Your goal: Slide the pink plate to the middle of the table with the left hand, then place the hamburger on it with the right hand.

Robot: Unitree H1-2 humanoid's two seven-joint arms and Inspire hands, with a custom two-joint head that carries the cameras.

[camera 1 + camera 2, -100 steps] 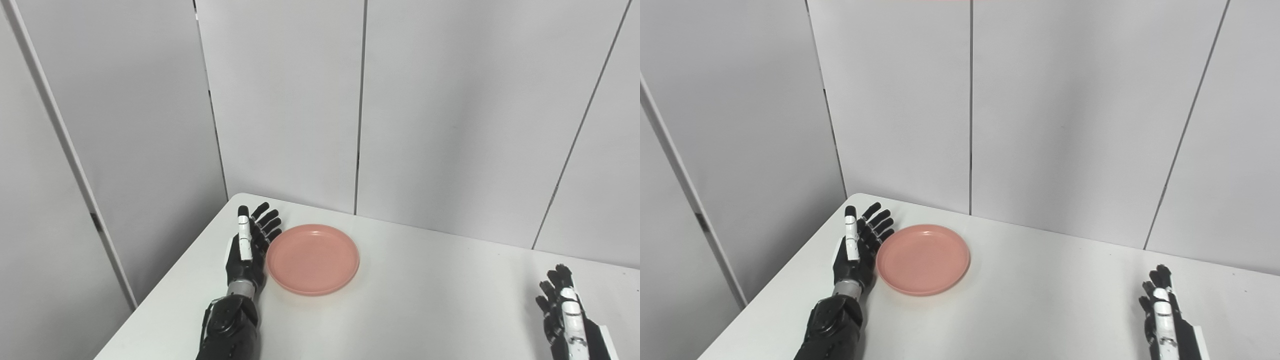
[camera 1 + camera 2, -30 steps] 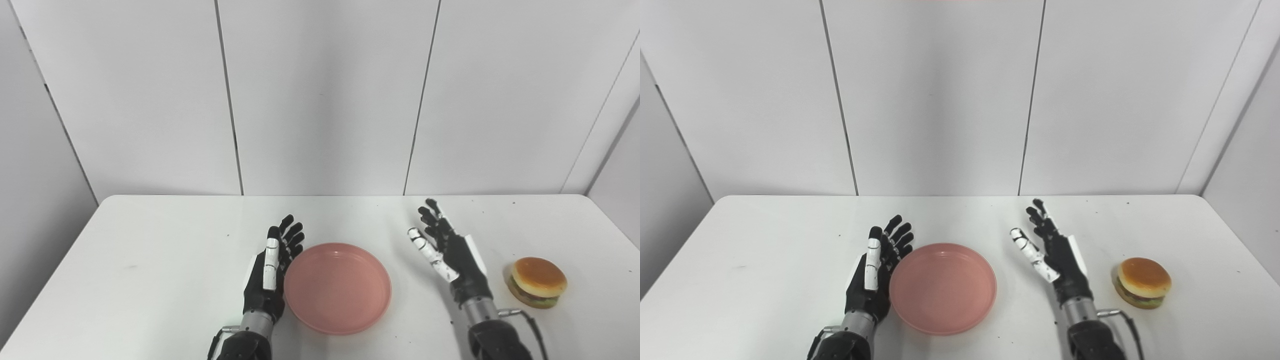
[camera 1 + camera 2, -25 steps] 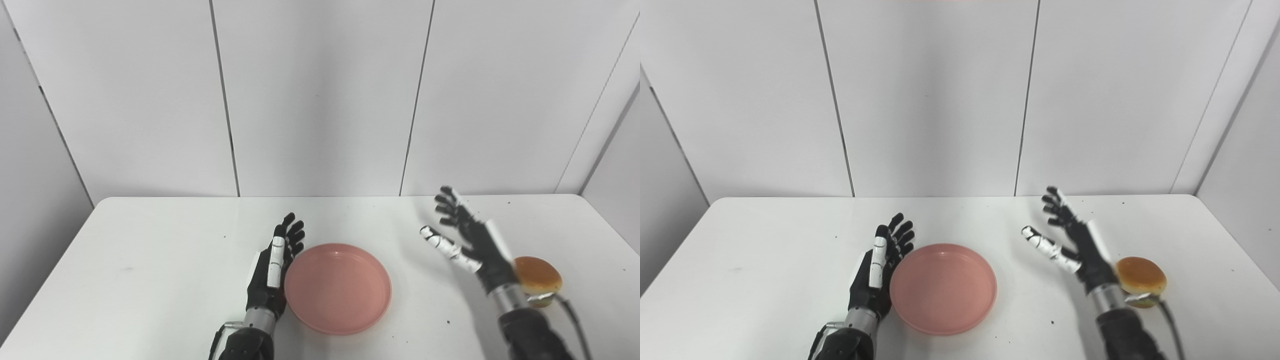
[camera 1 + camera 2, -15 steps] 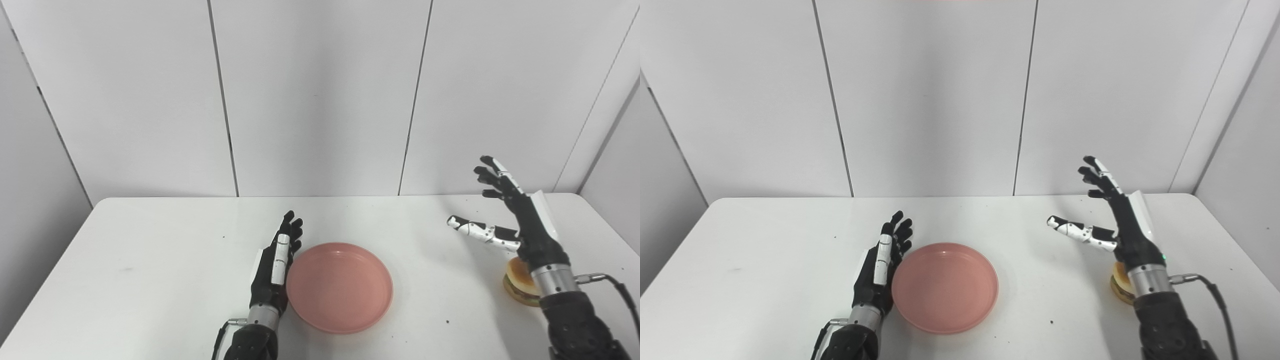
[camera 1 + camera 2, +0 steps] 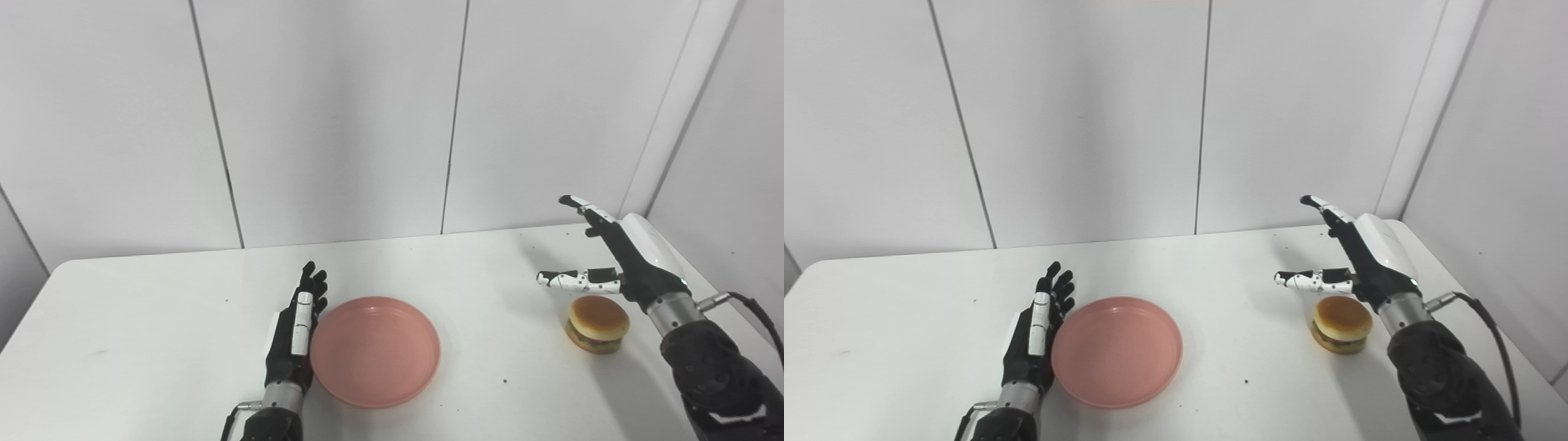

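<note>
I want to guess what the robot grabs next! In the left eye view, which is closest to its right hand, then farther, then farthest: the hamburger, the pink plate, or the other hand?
1. The hamburger: just below the open right hand, on the table's right side.
2. The pink plate: in the middle.
3. The left hand: open, against the plate's left edge.

surface [image 5: 153, 343]: white, matte, rounded far corners | specks [image 5: 504, 381]: small dark marks scattered on the near right part, a faint smudge near the left edge | wall [image 5: 331, 110]: white panels behind the far edge, split by thin dark vertical seams | right side: a second panelled wall meets it at a corner
</note>
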